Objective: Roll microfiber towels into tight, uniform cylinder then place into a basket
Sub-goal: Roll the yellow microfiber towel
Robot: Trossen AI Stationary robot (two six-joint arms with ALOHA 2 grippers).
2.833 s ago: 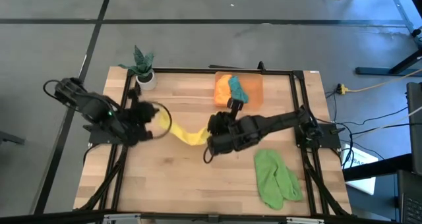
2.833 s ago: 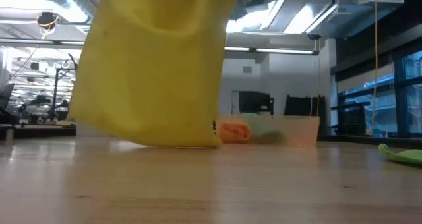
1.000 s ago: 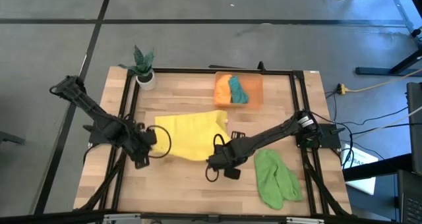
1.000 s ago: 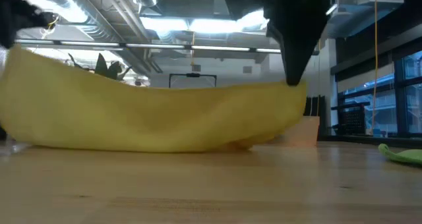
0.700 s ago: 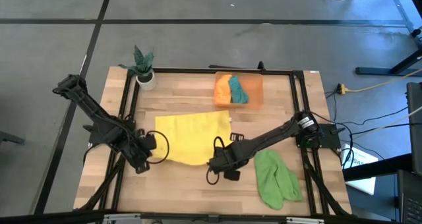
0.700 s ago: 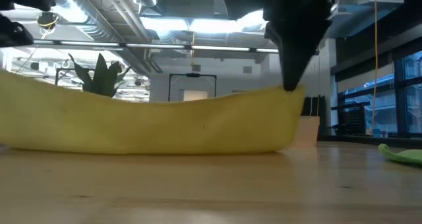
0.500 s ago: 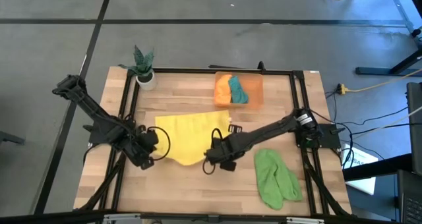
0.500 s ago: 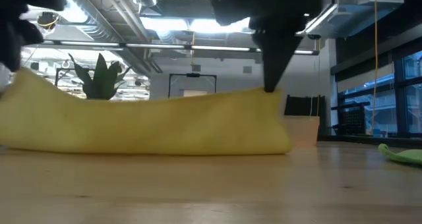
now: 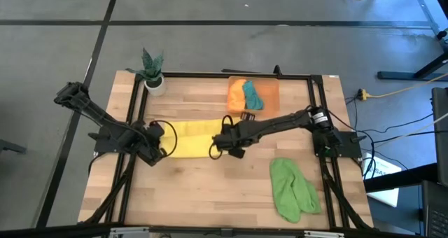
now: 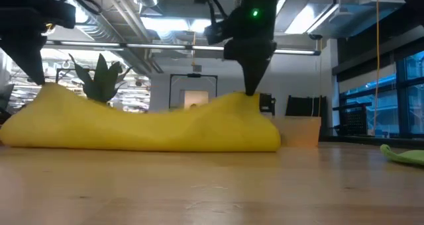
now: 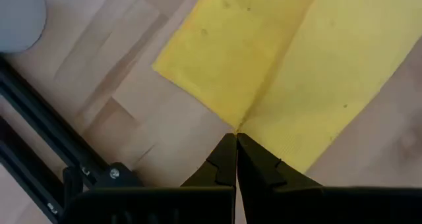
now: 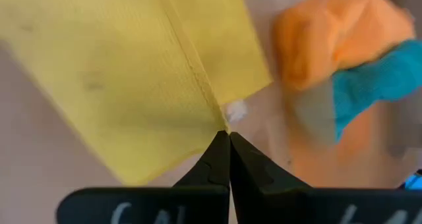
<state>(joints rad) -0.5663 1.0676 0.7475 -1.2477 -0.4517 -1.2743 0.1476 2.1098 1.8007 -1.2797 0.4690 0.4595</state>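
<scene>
The yellow towel (image 9: 190,138) lies as a narrow doubled strip across the table's middle, its underside on the wood. Both ends are raised in the low view (image 10: 146,129). My left gripper (image 9: 163,143) is shut on its left end and my right gripper (image 9: 218,143) on its right end. The translucent orange basket (image 9: 269,91) stands at the far edge and holds the rolled orange towel (image 9: 236,96) and the teal towel (image 9: 253,96). The light green towel (image 9: 293,189) lies bunched at the near right. My left gripper pinches the yellow towel's left edge at a crease (image 11: 245,122) between its two fingertips, coming from above and the left. That end is lifted (image 10: 41,91) and the towel slopes slack down onto the table. My right gripper pinches the yellow towel's right edge at a crease (image 12: 217,118) between its two fingertips, next to a small white tag (image 12: 235,111). The fingers point down. That end is lifted to a peak (image 10: 244,99) and the rest lies slack on the table.
A white pot with a green plant (image 9: 152,71) stands at the far left corner. A black frame rail (image 9: 136,105) runs round the table. Bare wood (image 9: 203,196) lies near the front edge.
Both grippers have gone toward the table's far edge, still shut on the yellow towel's ends. They have carried its near part over the far part. The towel has folded from a broad sheet into a narrow strip, and its far edge has stayed on the table.
</scene>
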